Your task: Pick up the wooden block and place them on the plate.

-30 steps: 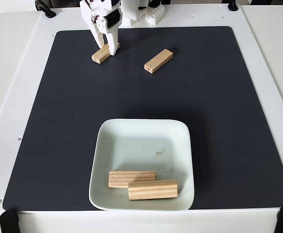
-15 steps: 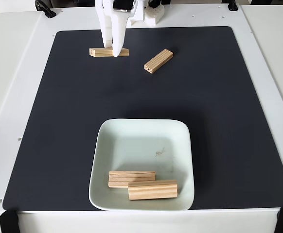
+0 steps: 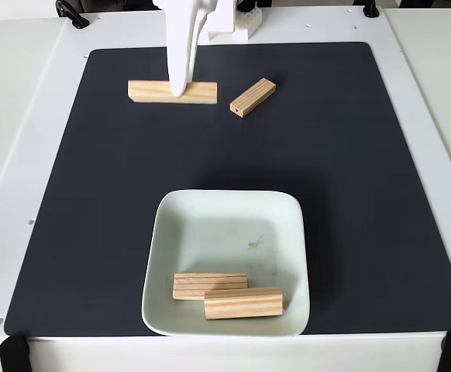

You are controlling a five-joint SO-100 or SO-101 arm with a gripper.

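In the fixed view my white gripper comes down from the top edge and is shut on a wooden block, which it holds level and crosswise above the black mat, looking larger than the others. A second wooden block lies slanted on the mat just to its right. The pale mint plate sits at the front centre, and two more wooden blocks lie side by side in its front part.
The black mat covers most of the white table. Black clamps sit at the front corners. The arm's white base stands at the back edge.
The gripper closed on the back-left block, turned it from slanted to crosswise and lifted it off the mat toward the camera. The other blocks and plate stayed put.
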